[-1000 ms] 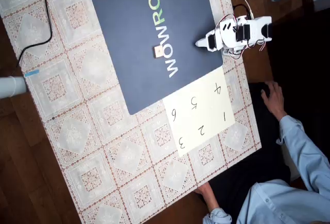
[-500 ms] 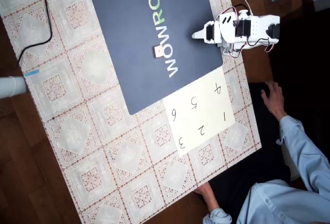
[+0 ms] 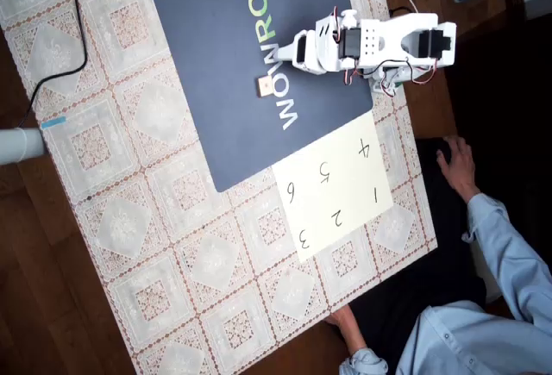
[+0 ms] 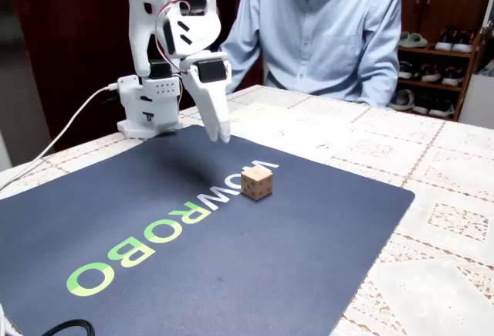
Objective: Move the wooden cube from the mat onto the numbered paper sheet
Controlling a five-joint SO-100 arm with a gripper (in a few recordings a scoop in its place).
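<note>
Pincer point(image 3: 285, 53) now nearer wooden cube point(image 3: 265, 87)

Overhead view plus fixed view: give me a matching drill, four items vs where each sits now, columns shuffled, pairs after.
1. wooden cube
2. numbered paper sheet
3. gripper
4. mat

A. raised above the mat, holding nothing
B. spread on the lace tablecloth
C. on the mat, by the white W
D. at the mat's corner, nothing on it

Pairs: 1-C, 2-D, 3-A, 4-B
</note>
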